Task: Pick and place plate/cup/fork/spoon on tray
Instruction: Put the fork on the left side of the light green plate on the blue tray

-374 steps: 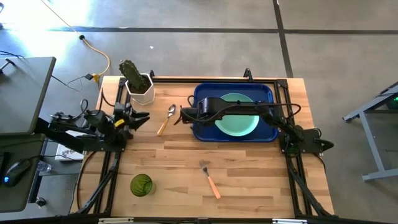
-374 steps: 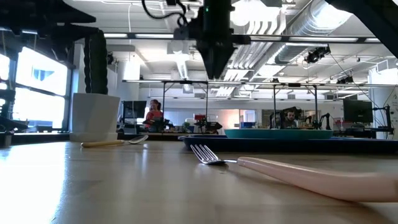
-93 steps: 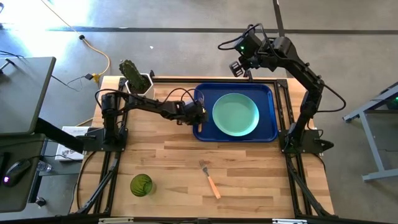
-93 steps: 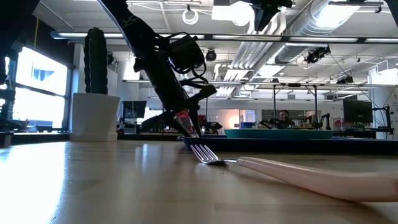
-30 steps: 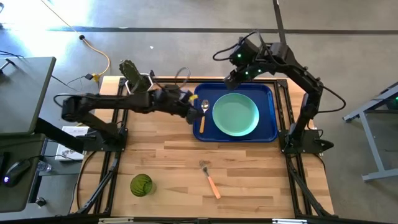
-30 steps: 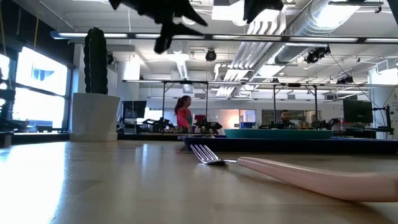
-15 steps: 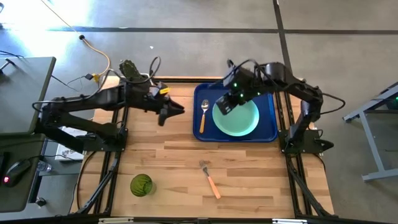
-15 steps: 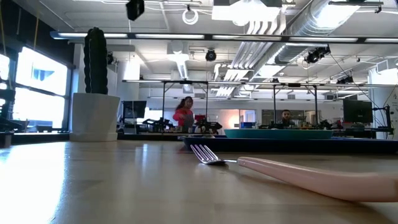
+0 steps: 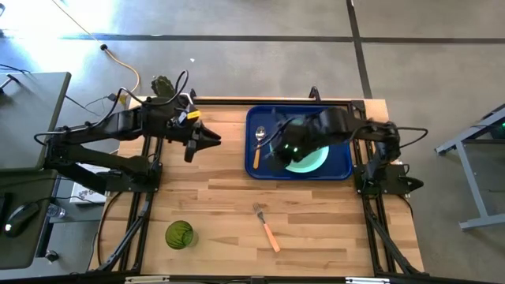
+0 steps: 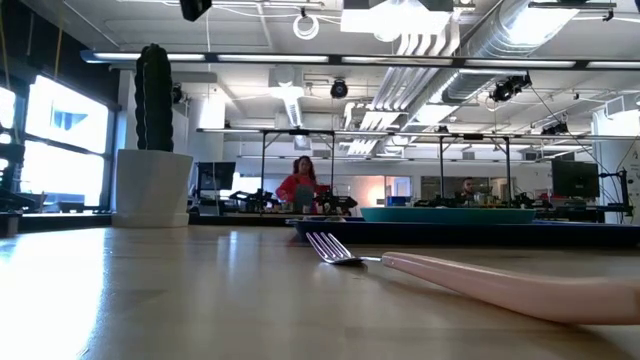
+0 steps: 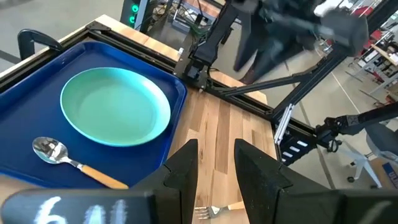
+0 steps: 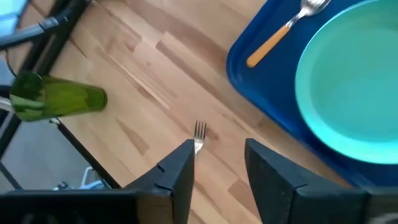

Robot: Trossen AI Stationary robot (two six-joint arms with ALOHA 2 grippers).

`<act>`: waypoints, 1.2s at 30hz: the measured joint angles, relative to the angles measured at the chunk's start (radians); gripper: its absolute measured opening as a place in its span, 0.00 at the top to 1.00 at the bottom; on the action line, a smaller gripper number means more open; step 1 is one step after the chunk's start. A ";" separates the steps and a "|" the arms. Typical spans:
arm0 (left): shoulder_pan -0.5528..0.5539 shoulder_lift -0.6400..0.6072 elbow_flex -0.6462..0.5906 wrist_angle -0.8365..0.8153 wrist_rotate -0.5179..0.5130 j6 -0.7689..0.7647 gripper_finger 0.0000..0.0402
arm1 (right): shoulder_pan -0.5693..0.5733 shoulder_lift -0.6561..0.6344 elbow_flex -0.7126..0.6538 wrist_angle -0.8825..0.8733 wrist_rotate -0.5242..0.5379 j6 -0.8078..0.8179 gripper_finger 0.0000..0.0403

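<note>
Plate (image 9: 309, 158) and spoon (image 9: 258, 145) are lying on the tray (image 9: 341, 117) — fork (image 9: 266, 226) next, near the tabletop's front edge. Right pincer (image 12: 214, 165), fingers apart and empty, must descend over it; left pincer (image 11: 214, 163), apart, is waiting.

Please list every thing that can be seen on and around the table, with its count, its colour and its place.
tray: one, dark blue, far right part of the table.
plate: one, mint green, in the tray, partly under the right arm.
spoon: one, silver bowl and orange-wood handle, in the tray beside the plate.
fork: one, silver tines and orange-wood handle, on bare wood at the near middle.
cup: one, translucent dark green, near left corner of the table.
cactus: one, green, in a white pot, far left corner.
left gripper: dark, open, empty, above the wood left of the tray.
right gripper: dark, open, empty, above the tray's near edge.
</note>
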 joint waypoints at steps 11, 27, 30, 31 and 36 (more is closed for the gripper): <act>0.000 0.001 0.000 -0.044 0.004 0.018 0.77 | 0.101 0.146 0.000 0.000 -0.027 0.104 0.62; 0.000 0.001 0.000 -0.045 0.090 0.055 0.77 | 0.247 0.382 0.000 0.001 -0.156 0.214 0.62; 0.000 0.001 0.000 -0.045 0.090 0.055 0.77 | 0.264 0.428 0.000 0.011 -0.177 0.235 0.62; 0.000 0.001 0.000 -0.045 0.090 0.055 0.77 | 0.270 0.442 0.000 0.017 -0.177 0.240 0.62; 0.000 0.001 0.000 -0.045 0.102 0.055 0.77 | 0.291 0.501 0.000 0.069 -0.181 0.280 0.62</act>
